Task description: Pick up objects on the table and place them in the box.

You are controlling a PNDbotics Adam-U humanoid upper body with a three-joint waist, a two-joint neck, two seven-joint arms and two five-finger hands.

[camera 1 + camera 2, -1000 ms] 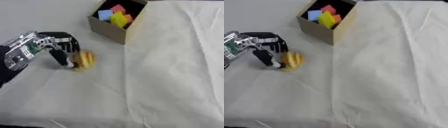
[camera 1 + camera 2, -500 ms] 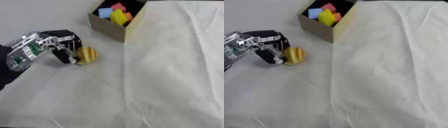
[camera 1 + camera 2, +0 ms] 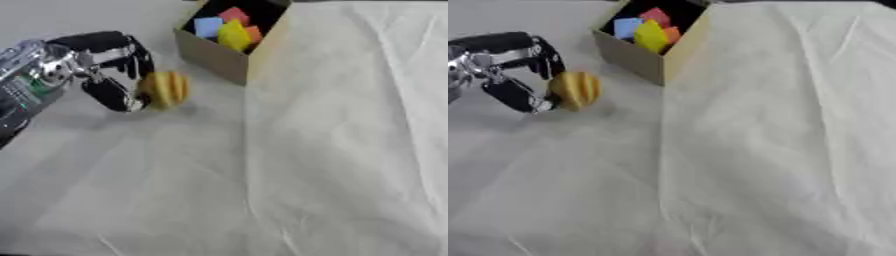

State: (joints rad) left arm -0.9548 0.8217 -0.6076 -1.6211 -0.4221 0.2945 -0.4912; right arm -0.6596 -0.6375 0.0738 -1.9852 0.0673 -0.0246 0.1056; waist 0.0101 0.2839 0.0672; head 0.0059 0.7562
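1. The left hand is seen at the upper left, entering from the left edge, black with a silver wrist.
2. Its fingers and thumb are curled round a ridged yellow-orange object, which is pinched between them.
3. The object is held at the hand's right side, just past the fingertips; whether it is clear of the tabletop cannot be told for certain, though a faint shadow lies below it.
4. A cardboard box is placed to the right of the hand and farther away, near but apart from the held object.
5. The box is open at the top, and coloured blocks are seen inside: blue, yellow, red and orange.
6. The tabletop is covered with a white creased cloth, with a fold running down from below the box.
7. The right hand is shown in neither view.
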